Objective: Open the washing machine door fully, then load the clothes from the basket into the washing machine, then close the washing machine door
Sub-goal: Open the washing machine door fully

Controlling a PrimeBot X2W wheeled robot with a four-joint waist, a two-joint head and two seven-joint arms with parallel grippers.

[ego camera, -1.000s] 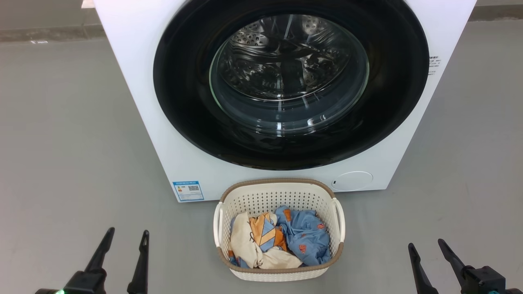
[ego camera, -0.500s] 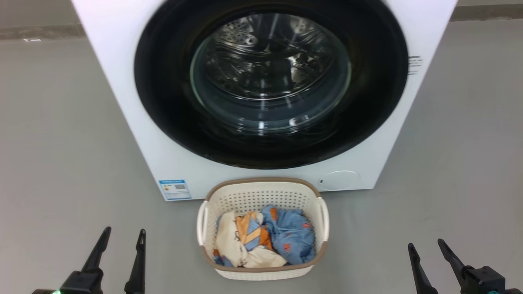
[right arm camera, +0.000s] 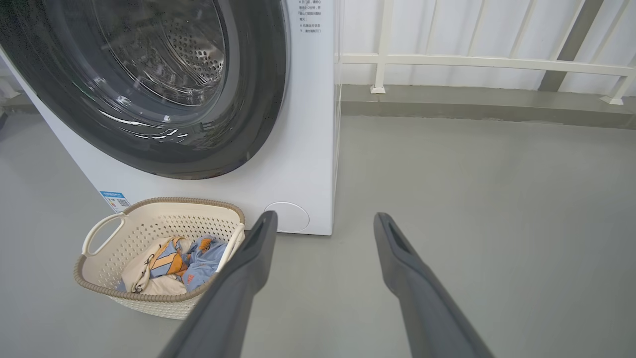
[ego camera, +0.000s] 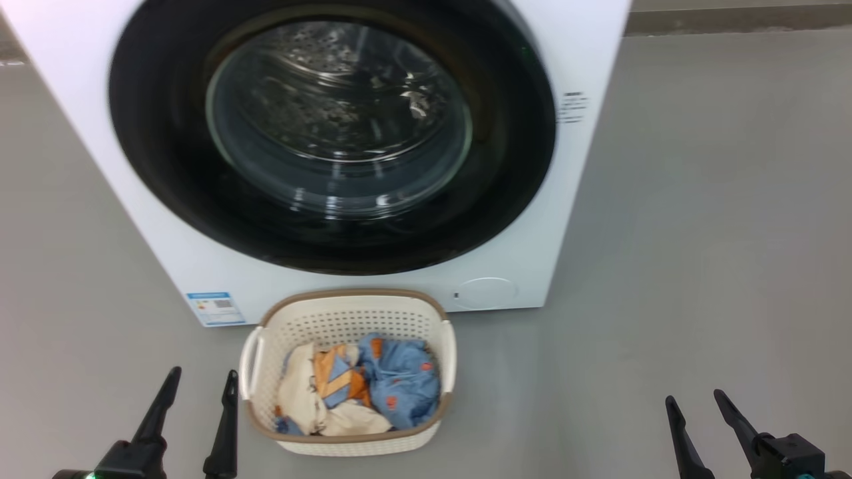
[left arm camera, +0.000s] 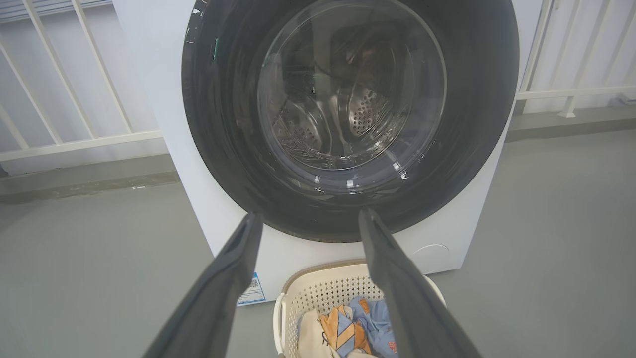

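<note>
Floor: grey and smooth, white railing behind.
Washing machine: big, white, standing on the floor.
Door: round, black, shut, glass in the middle.
Basket: on the floor, just in front of the machine.
Clothes: blue, orange and cream, piled in the basket.
Left gripper: open, holding nothing, near the basket's left side.
Right gripper: open, holding nothing, well away to its right.

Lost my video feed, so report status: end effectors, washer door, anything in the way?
Left end effector open, empty; right end effector same. Washing machine door shut. Clothes in basket, close under door.
</note>
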